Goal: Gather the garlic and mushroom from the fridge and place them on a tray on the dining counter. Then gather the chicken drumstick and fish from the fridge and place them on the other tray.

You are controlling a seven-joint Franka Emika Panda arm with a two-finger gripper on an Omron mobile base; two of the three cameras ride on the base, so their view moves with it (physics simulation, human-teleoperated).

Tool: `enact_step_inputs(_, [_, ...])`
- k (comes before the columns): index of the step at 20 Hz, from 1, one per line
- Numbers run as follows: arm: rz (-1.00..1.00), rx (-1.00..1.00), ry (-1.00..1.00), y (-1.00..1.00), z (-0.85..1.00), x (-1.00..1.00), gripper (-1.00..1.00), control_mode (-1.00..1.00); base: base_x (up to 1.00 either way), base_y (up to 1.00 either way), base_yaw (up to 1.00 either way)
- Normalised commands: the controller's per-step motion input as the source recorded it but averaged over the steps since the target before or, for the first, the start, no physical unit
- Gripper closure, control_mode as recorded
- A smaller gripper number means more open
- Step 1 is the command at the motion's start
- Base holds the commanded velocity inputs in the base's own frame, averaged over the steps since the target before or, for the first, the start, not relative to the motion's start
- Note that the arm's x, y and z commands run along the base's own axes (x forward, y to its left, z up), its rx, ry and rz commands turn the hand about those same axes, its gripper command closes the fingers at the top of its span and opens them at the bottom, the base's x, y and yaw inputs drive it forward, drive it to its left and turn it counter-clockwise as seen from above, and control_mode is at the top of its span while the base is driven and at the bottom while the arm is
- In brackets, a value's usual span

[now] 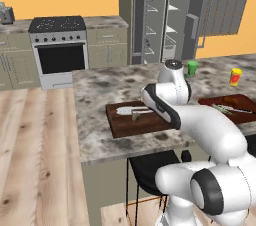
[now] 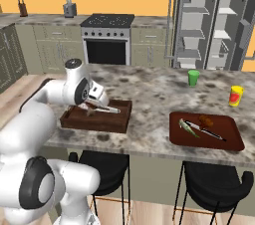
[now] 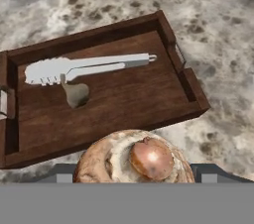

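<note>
The deep, dark-brown other tray [image 3: 186,82] sits on the marble top of the dining counter [image 1: 100,87] and holds two things. The tongs [image 3: 84,67], slim and silvery-white, lie lengthwise along the tray's far long wall. A small grey-brown lump [image 3: 75,94] touches the tongs near their broader end; what the lump is cannot be told. The gripper [image 3: 133,176] stands on the near side of this tray. Its jaws are spread wide around the mushroom, a round browned piece with a reddish knob facing the camera. The mushroom hangs over the tray's near long wall and the counter beside it, and how high it is above them cannot be told. The hand view gives the tray's floor, the tongs and the held mushroom in detail, but nothing well apart from the tray. The right base view shows the hand over the same tray [image 2: 99,122]. Well apart from that tray on the same counter lies the flat reddish tray [image 2: 231,142], carrying a greenish piece, a brown lump and a thin dark-handled item, all too small to name. Between and behind the two trays stand a green cup [image 2: 193,77] and a yellow and red bottle [image 2: 235,95]. Behind the dark tray [image 1: 125,127] in the left base view, past the counter, the fridge [image 1: 160,15] stands with its doors open and white shelves showing. Here the arm hides the fingers and the mushroom.
</note>
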Motion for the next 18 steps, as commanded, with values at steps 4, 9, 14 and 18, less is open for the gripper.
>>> enact_step_inputs(4, [0.0, 0.0, 0.0, 0.0, -0.47, 0.13, 1.0, -1.0, 0.0, 0.0, 0.0])
enact_step_inputs(9, [0.0, 0.0, 0.0, -0.15, -0.29, 0.42, 1.0, -1.0, 0.0, 0.0, 0.0])
enact_step_inputs(14, [0.0, 0.0, 0.0, -0.08, -0.29, 0.41, 1.0, -1.0, 0.0, 0.0, 0.0])
enact_step_inputs(18, [0.0, 0.0, 0.0, -0.02, -0.3, 0.44, 1.0, -1.0, 0.0, 0.0, 0.0])
